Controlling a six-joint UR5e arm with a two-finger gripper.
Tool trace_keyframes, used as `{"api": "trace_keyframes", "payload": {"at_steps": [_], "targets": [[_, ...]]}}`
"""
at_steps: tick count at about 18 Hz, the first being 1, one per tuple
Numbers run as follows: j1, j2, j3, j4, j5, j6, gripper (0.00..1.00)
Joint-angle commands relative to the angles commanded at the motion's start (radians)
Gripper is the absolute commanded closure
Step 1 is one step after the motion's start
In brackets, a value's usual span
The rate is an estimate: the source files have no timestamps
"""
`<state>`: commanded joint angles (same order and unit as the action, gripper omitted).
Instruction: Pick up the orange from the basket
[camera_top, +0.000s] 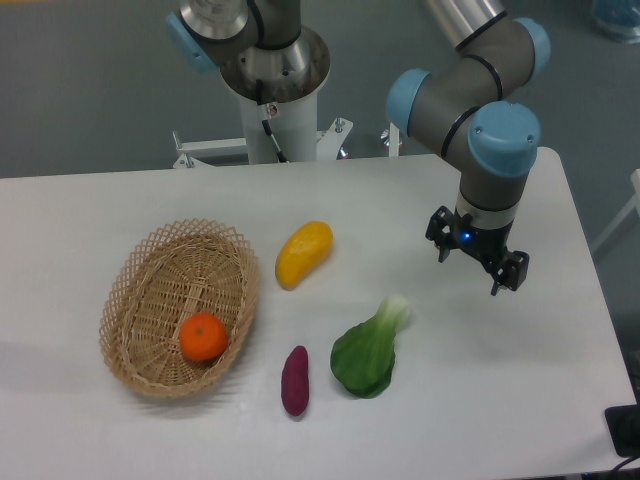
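A white table (120, 205) fills most of the view, its top smooth and matte, with a rounded corner at the far right; beyond its far edge lies a dull grey-green floor, and a white pedestal (278, 120) rises there on a bolted metal foot, carrying the silver base joint of the arm with its pale blue caps; at the lower right corner of the picture a dark object pokes in, too cropped to name.

The basket (150, 300) sits on the left part of the table, oval, tan wicker, with an open lattice rim; the orange (204, 337) rests inside it, toward the near right end of the bowl, against the weave of the inner wall; nothing else lies in the basket.

Just right of the basket's far end lies a yellow mango-like fruit (303, 254), tilted with its upper end pointing away to the right; nearer the camera a small purple sweet potato (295, 380) lies close beside the basket's near rim; right of that, a green leafy bok choy (370, 350) lies with its pale stalk pointing up and right; these three lie between the basket and the arm.

The gripper (478, 265) hangs over the right part of the table, well apart from the basket, pointing down; its two black fingers are spread apart and hold nothing.
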<state>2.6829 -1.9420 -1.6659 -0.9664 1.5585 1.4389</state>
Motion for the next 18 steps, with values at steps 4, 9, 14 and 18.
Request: {"api": "trace_keyframes", "payload": {"at_steps": [4, 9, 14, 18], "targets": [[-0.003, 0.000, 0.000, 0.000, -0.003, 0.000, 0.00], [-0.005, 0.000, 0.000, 0.000, -0.008, -0.020, 0.00], [-0.020, 0.000, -0.002, -0.003, 0.000, -0.021, 0.00], [-0.067, 0.002, -0.005, -0.011, 0.000, -0.055, 0.00]]}}
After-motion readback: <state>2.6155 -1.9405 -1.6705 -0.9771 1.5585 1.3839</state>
